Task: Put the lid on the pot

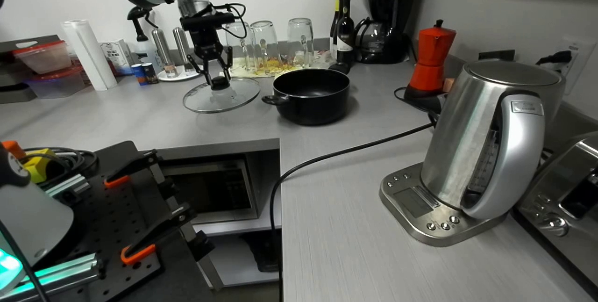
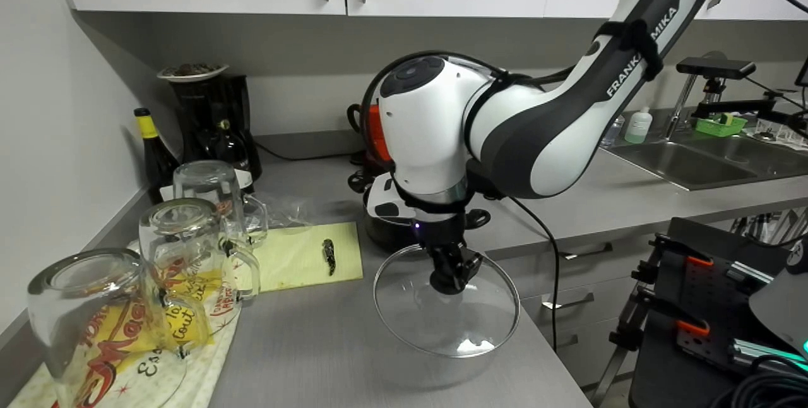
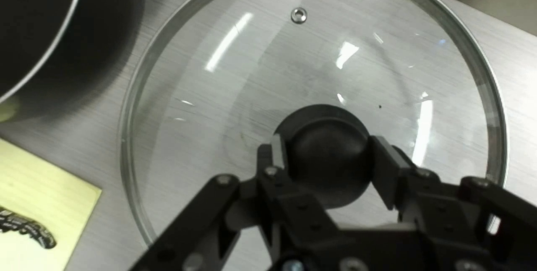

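Note:
The clear glass lid (image 1: 245, 92) with its metal rim and black knob shows in both exterior views (image 2: 442, 329) and fills the wrist view (image 3: 197, 107). My gripper (image 1: 219, 77) is shut on the knob, with a finger on each side of it in the wrist view (image 3: 327, 155). The lid looks slightly tilted and a little above the counter, with a shadow under it. The black pot (image 1: 313, 105) stands uncovered on the counter just beside the lid. The arm partly hides the pot (image 2: 386, 231) in an exterior view. Its rim and wall (image 3: 111, 32) show at the wrist view's upper left.
Glass mugs (image 2: 183, 250) stand upside down on a cloth near a yellow sheet (image 2: 303, 256). A coffee maker (image 1: 387, 21), red moka pot (image 1: 430, 59) and steel kettle (image 1: 481, 143) stand beyond the pot. A black cable (image 1: 350, 151) crosses the counter. The counter's front edge (image 1: 224, 145) is near the lid.

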`<state>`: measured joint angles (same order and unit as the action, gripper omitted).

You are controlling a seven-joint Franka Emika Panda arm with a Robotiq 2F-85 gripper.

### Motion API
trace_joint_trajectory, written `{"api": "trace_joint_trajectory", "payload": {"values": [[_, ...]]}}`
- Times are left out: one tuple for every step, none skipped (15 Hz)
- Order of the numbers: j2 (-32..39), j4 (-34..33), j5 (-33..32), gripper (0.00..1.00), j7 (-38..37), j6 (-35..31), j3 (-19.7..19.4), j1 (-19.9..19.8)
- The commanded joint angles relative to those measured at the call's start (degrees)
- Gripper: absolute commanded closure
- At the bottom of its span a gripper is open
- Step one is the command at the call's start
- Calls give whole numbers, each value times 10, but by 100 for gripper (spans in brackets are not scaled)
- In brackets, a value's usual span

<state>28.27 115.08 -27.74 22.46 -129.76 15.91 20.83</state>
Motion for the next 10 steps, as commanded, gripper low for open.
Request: {"api": "trace_joint_trajectory", "payload": {"values": [[-66, 29, 1, 75, -7, 30, 6, 4], [-75, 28, 0, 75, -8, 36, 6, 4], [-83, 27, -1, 75, -7, 42, 6, 3], [-89, 24, -1, 75, -5, 49, 5, 1], [-94, 17, 1, 75, -2, 62, 3, -2], [-99, 10, 0, 75, -2, 73, 0, -4], [-103, 3, 1, 75, -1, 84, -2, -8], [-106, -7, 1, 75, -1, 98, -6, -13], [-108, -16, 2, 75, 1, 109, -9, -17], [-108, -29, -1, 75, 2, 124, -15, -22]]}}
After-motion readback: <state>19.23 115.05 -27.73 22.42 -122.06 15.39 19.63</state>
